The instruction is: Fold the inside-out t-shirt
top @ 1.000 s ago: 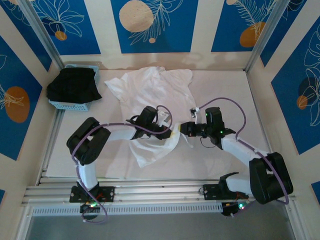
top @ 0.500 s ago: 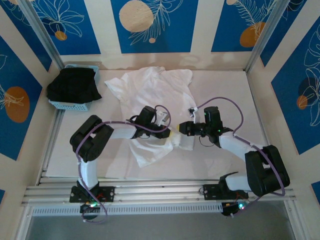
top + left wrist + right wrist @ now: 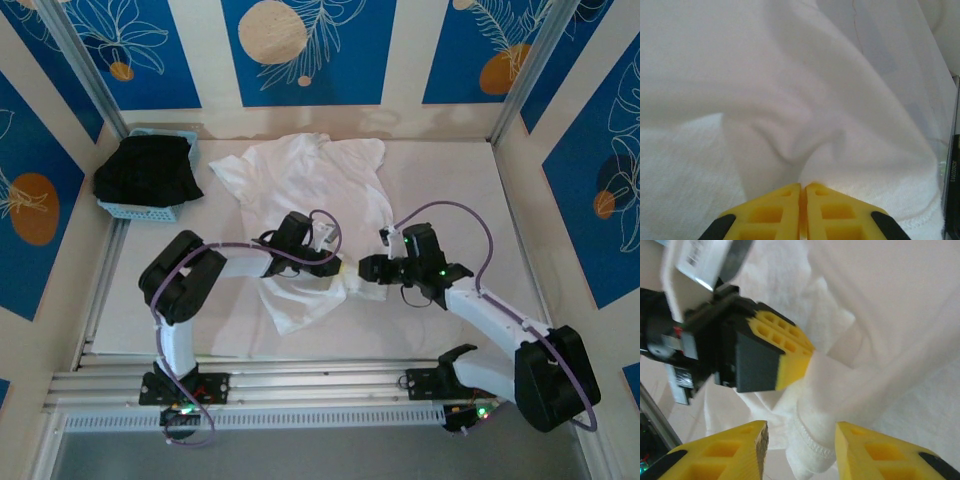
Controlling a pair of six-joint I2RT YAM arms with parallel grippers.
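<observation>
The inside-out t-shirt [image 3: 310, 180], white and crumpled, runs from the back middle of the table toward the front. My left gripper [image 3: 341, 267] sits at its right edge, yellow fingers [image 3: 780, 210] pressed together on a pinched fold of the t-shirt [image 3: 790, 125]. Facing it from the right, my right gripper [image 3: 367, 269] is open. Its two yellow fingers [image 3: 740, 445] straddle the shirt's rolled, stitched hem [image 3: 812, 442] without closing on it. The left gripper's [image 3: 790, 362] yellow pads hold the cloth just above that hem.
A pale blue basket [image 3: 135, 210] holding a black garment [image 3: 148, 170] stands at the back left. Walls with metal posts close in the table [image 3: 450, 190] on three sides. Bare tabletop lies to the right of the shirt.
My right gripper has opened and let go of the shirt's hem, and its arm has shifted a little toward the front right. The left gripper has kept its place on the cloth.
</observation>
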